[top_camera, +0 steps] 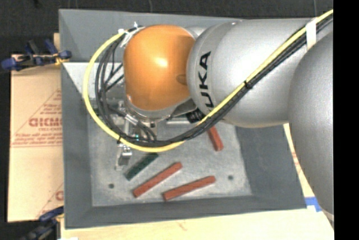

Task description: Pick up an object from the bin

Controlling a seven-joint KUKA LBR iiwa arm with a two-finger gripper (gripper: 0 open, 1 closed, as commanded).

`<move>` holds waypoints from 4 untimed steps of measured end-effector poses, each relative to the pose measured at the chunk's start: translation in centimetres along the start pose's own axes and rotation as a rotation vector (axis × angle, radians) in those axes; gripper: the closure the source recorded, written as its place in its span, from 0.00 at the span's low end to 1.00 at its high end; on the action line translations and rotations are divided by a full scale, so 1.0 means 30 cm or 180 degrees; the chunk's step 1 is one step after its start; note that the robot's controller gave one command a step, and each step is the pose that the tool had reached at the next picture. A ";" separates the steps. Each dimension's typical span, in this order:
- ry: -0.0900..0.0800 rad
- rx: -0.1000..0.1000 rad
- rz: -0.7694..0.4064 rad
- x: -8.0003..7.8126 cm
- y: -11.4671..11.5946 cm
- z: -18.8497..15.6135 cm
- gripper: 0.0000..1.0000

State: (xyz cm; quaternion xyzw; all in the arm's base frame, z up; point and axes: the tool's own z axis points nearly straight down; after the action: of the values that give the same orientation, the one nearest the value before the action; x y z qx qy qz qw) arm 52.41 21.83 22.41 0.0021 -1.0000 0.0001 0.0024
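My gripper point(121, 157) reaches down under the orange dome into the left part of the bin floor, and most of it is hidden by the wrist. Just to its right lies a dark green flat stick point(141, 166), slanting up to the right, its lower end close to the gripper's tip. Whether they touch I cannot tell. Below the green stick a red-brown stick point(157, 179) lies slanted the same way. A second red-brown stick point(189, 188) rests near the bin's front wall.
A third, shorter red-brown stick point(215, 139) pokes out from under the arm at the right of the bin floor. The big silver arm and its yellow cable cover the bin's back and right side.
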 end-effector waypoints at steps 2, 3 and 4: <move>-0.0032 -0.0003 -0.0355 0.035 -0.049 0.119 0.00; -0.0036 -0.0004 -0.0578 0.053 -0.113 0.310 0.00; -0.0029 -0.0003 -0.0612 0.060 -0.129 0.358 0.00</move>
State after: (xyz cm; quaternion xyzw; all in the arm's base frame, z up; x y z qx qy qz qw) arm 50.58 17.96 11.67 0.0981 -0.9952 -0.0006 -0.0022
